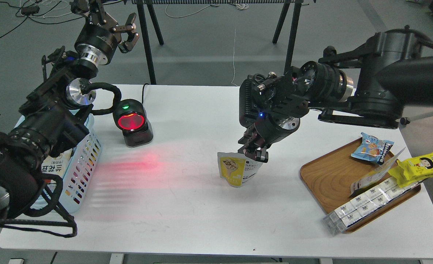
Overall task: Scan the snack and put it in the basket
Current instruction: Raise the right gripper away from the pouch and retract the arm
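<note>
The snack point(234, 170), a yellow pouch with a picture of beige balls and a white part, stands upright on the white table point(187, 205) near its middle. My right gripper point(256, 154) points down at the pouch's top right corner and touches or overlaps it; I cannot tell whether its dark fingers still clamp it. My left gripper point(125, 32) is open and empty, raised high beyond the table's back left. The light blue basket point(82, 167) stands at the table's left edge, partly hidden by my left arm, with a white packet point(53, 167) inside.
A black barcode scanner point(132, 124) with a glowing red window stands between basket and pouch, casting red light on the table. A brown wooden tray point(330, 176) at the right holds a blue packet point(372, 147), a bright yellow packet point(421, 167) and white boxes point(370, 203).
</note>
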Controlling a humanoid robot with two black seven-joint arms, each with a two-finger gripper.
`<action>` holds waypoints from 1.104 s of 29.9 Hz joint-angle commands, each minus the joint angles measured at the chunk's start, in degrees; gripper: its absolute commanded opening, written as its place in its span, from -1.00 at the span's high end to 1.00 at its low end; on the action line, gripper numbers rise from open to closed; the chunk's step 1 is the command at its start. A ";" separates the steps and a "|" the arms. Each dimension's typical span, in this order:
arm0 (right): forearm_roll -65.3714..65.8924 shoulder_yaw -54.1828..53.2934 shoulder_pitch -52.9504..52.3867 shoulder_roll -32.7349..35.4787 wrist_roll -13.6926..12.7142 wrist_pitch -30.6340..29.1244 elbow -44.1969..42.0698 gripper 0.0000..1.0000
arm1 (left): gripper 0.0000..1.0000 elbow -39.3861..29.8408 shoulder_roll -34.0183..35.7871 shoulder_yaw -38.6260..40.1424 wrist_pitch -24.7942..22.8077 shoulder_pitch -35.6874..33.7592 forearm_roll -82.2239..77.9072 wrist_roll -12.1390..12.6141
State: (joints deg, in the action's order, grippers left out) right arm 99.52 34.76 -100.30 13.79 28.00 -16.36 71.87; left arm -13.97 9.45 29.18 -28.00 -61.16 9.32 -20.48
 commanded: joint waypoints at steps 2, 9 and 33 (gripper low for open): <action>-0.81 -0.48 -3.49 4.39 0.00 0.01 3.63 -0.27 | -0.99 -0.01 0.13 -0.08 0.00 -0.28 -0.01 0.09; -10.30 -8.02 -4.73 13.96 0.00 -0.34 3.90 -0.69 | -0.99 -0.01 1.10 -0.26 0.00 -1.07 -0.27 0.62; -64.78 -27.63 16.97 34.64 0.00 -1.66 -12.87 -0.92 | -0.99 -6.34 10.59 -16.08 0.00 -13.46 -12.65 7.47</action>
State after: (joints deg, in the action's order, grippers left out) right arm 41.49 9.31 -86.71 48.74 27.99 -17.63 64.31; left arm -20.05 18.39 13.30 -28.02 -72.90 1.38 -13.07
